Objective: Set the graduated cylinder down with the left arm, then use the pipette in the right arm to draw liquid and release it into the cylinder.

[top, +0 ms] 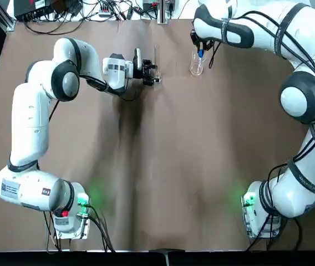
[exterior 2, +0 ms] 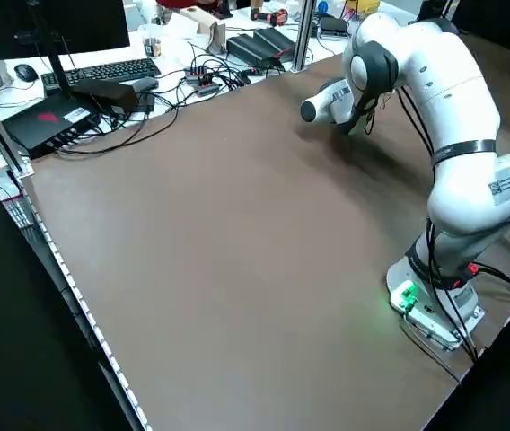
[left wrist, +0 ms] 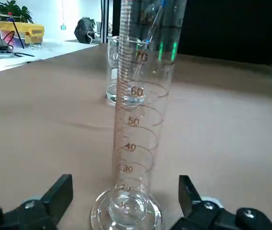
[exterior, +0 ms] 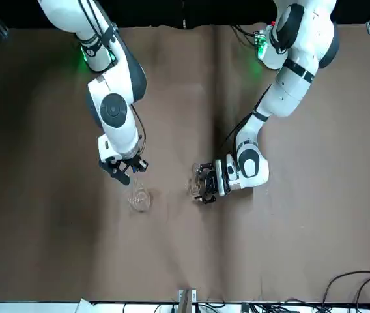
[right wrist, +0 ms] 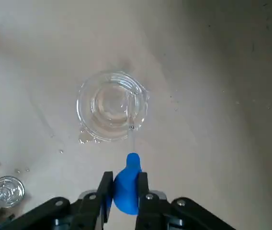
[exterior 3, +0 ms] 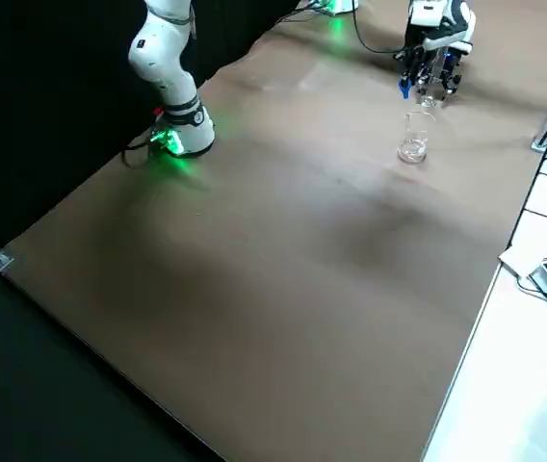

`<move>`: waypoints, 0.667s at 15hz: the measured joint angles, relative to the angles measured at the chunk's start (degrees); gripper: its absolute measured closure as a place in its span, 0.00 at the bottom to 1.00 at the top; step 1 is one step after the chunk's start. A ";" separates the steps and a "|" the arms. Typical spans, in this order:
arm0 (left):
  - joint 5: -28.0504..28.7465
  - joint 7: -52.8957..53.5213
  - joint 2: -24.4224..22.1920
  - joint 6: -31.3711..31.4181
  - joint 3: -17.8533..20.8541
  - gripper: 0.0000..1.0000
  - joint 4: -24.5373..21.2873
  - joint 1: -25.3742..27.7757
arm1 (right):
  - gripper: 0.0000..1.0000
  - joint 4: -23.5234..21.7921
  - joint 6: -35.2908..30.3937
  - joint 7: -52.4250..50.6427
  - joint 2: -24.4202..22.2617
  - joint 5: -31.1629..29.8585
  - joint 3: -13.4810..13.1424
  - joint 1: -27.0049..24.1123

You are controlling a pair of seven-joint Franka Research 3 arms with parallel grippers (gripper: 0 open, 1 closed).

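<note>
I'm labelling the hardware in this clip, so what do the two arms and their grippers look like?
Both are white jointed arms with rounded grey joint caps and a green light at each base. The left arm has a white wrist and a black left gripper; a red spot shows at its base. The right arm has black cables strapped along its links and ends in a black right gripper.

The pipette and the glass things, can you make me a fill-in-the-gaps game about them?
1. The bulb of the pipette is coloured ____.
2. The pipette's tip dips into the ____, which holds a little clear liquid.
3. The graduated cylinder stands ____ on the table.
4. The left pincer around the cylinder's foot is ____, not touching it.

Missing words: blue; beaker; upright; open
</note>
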 joint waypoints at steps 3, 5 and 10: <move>0.00 0.00 0.00 0.02 0.14 0.01 0.00 0.23 | 0.76 0.36 -0.44 -1.64 0.00 1.66 0.00 -0.68; 0.00 0.00 0.00 0.26 0.51 0.01 0.06 0.53 | 0.77 0.38 -0.49 -2.64 0.00 2.21 0.00 -1.29; 0.16 -2.11 -0.55 1.72 3.32 0.01 0.68 2.43 | 0.81 1.15 -0.99 -3.96 0.00 5.25 0.01 -1.84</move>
